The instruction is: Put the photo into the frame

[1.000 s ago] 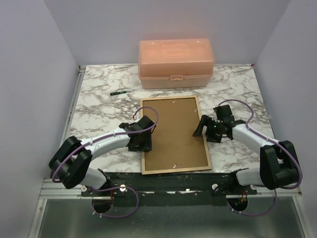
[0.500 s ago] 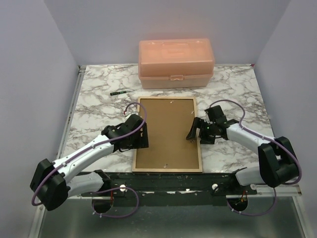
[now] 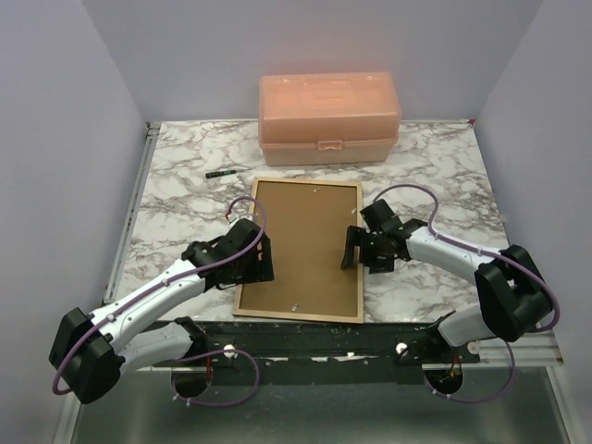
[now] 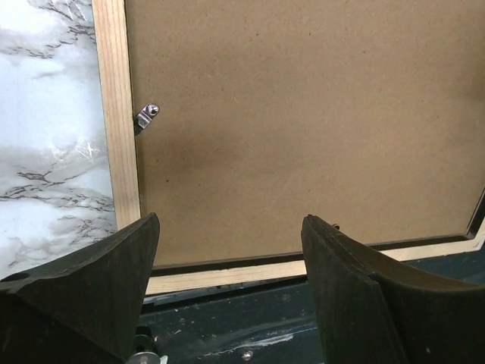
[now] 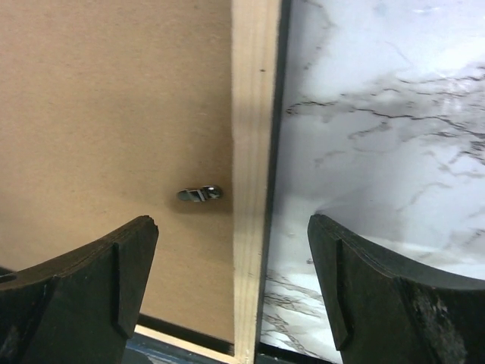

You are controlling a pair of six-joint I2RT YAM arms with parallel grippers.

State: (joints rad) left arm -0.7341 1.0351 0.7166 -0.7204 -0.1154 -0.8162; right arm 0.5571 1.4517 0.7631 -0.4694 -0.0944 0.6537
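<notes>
Thin light-wood rectangular picture frame lies back-up on marbled worktop, holding brown fibreboard panel. Both jaws gape wide, empty.

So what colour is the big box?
The box is peachy pink, clearest in the top view.

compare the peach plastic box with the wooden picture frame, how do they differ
The peach plastic lidded box stands tall; the light wood picture frame lies flat and thin, back up. The box sits at the far edge of the marble-patterned table; the frame lies toward the near edge. Both are rectangular.
</notes>
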